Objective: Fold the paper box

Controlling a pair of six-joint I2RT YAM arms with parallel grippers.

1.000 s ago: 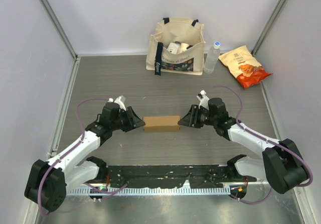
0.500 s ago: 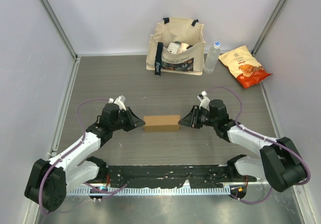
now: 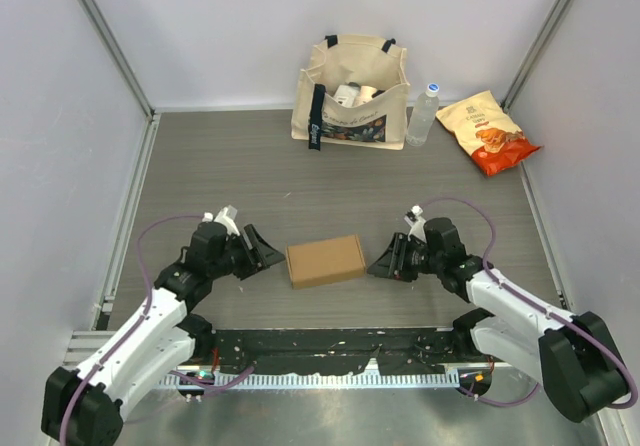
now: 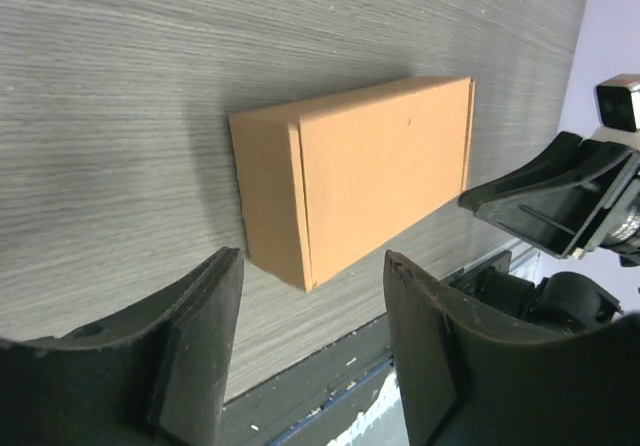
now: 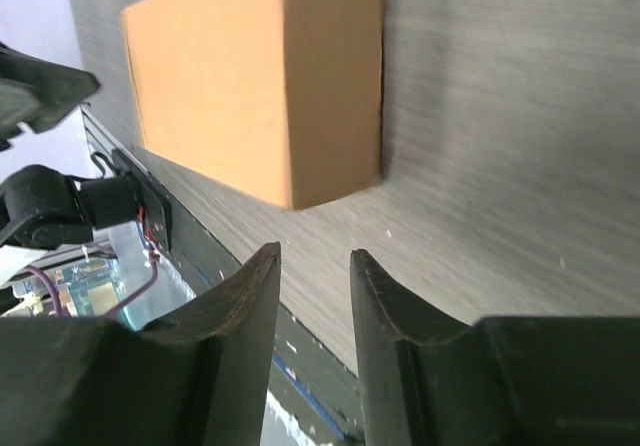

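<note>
The closed brown cardboard paper box (image 3: 325, 260) lies flat on the grey table (image 3: 220, 166) between the left gripper (image 3: 266, 252) and the right gripper (image 3: 378, 264), both empty with fingers apart, probably because the folding is finished.

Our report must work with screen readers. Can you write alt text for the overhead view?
A closed brown box lies flat on the table between the left claw and the right claw, neither touching it. A tote bag, bottle and snack packet sit along the far edge.
</note>
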